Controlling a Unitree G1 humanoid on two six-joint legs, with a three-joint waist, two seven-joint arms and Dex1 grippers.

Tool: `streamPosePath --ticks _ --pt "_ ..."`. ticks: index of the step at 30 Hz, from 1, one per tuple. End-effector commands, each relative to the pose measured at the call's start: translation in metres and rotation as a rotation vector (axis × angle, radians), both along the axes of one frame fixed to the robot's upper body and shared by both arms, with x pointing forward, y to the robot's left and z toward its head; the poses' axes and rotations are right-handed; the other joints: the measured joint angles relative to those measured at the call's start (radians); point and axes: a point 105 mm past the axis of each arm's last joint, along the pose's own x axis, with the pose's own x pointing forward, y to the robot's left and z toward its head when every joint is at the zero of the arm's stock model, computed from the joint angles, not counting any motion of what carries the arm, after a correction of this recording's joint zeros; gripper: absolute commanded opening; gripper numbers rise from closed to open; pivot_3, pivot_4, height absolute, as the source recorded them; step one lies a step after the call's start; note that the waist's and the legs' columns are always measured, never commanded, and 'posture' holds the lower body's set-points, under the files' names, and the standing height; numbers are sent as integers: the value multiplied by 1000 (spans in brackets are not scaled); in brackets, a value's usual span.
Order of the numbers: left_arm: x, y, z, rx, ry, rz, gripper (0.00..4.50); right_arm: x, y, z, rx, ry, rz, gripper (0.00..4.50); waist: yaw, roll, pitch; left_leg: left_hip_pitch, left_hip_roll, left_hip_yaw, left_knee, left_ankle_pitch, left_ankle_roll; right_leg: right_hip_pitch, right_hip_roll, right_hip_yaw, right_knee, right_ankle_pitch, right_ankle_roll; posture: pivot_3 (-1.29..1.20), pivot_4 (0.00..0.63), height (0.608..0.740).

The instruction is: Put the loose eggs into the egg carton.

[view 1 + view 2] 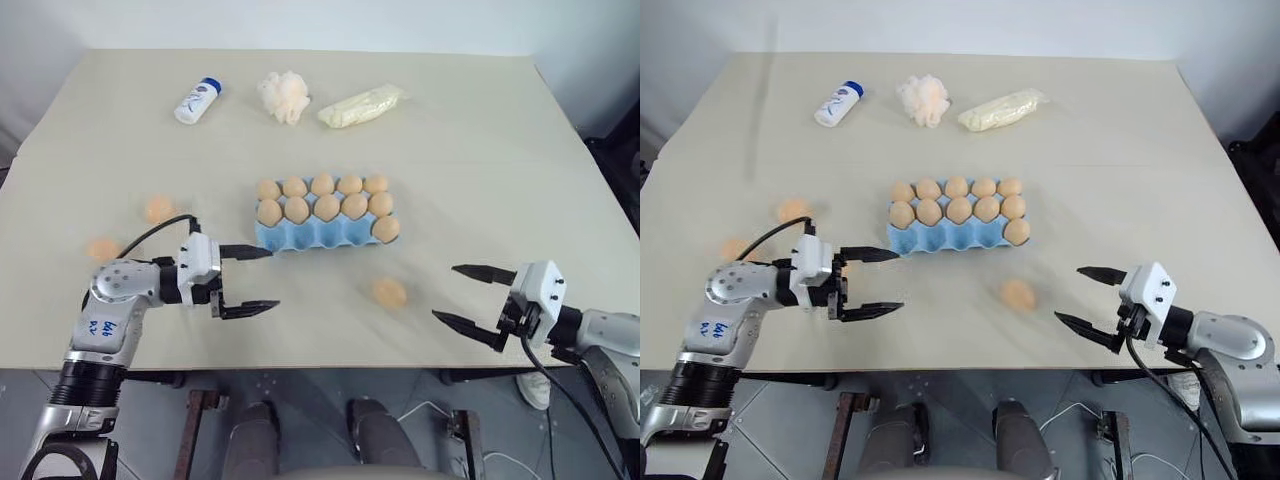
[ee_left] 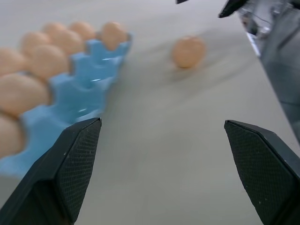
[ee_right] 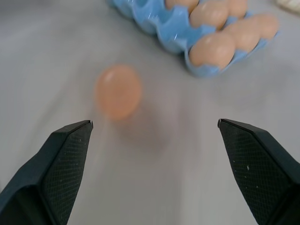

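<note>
The light blue egg carton (image 1: 310,238) sits mid-table. Its two back rows are full of tan eggs, and one more egg (image 1: 385,229) fills the right cup of the front row. One loose egg (image 1: 390,292) lies in front of the carton's right end, between my two grippers. Two more loose eggs (image 1: 158,209) (image 1: 103,248) lie at the left, behind my left arm. My left gripper (image 1: 272,278) is open and empty by the carton's front left corner, pointing right. My right gripper (image 1: 446,292) is open and empty to the right of the near egg (image 3: 118,90), pointing at it.
At the back of the table are a white bottle (image 1: 197,101), a white fluffy puff (image 1: 284,95) and a pale yellow wrapped packet (image 1: 361,106). The table's front edge runs just below both grippers.
</note>
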Motion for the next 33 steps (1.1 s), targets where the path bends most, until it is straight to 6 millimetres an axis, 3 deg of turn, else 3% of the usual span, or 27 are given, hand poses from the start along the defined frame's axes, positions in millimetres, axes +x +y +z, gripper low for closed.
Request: streamPosePath --ticks 1,5,11,14,17,21,24,29,33 --pt "-2 -1 2 10 -38 -19 4470 2 16 2 11 -28 45 4500 -5 0 0 0 0 0 0 0 0 0 0 0 0 0 0 0 150 740" --pt "-1 6 2 10 -46 8 4470 21 46 -4 53 -18 74 4500 -16 0 0 0 1 0 1 0 3 0 1 0 1 3 0 0 150 740" --pt "0 8 4 11 -59 30 4470 41 65 -21 54 6 86 4500 -14 0 0 0 1 0 1 0 3 0 1 0 1 3 -1 0 150 740" --pt "0 10 6 8 -65 48 4500 45 71 -26 63 16 97 3891 -12 0 0 0 1 0 1 0 3 -1 1 0 1 3 -1 0 150 740" --pt "0 12 5 8 -66 61 4500 49 75 -28 61 5 102 2833 -13 0 0 -1 1 1 1 0 2 -1 1 0 0 3 0 0 150 740" --pt "-1 13 5 3 -66 73 4500 52 87 -11 101 -41 134 1615 -18 0 0 0 2 1 2 0 2 -1 1 0 1 3 0 0 150 740" --pt "-1 16 4 4 -63 94 4500 59 99 11 139 -86 140 1538 -23 0 0 0 2 1 2 0 2 -1 1 0 2 3 0 0 150 740" --pt "-1 19 3 2 -61 115 4500 93 109 32 130 -127 54 1538 -24 0 0 0 3 1 4 0 2 -2 2 0 3 3 -1 0 150 740" --pt "-2 17 3 -1 -62 119 4500 112 115 29 91 -150 24 1538 -20 0 0 -1 3 1 3 0 2 -2 1 -1 3 3 -1 0 150 740"
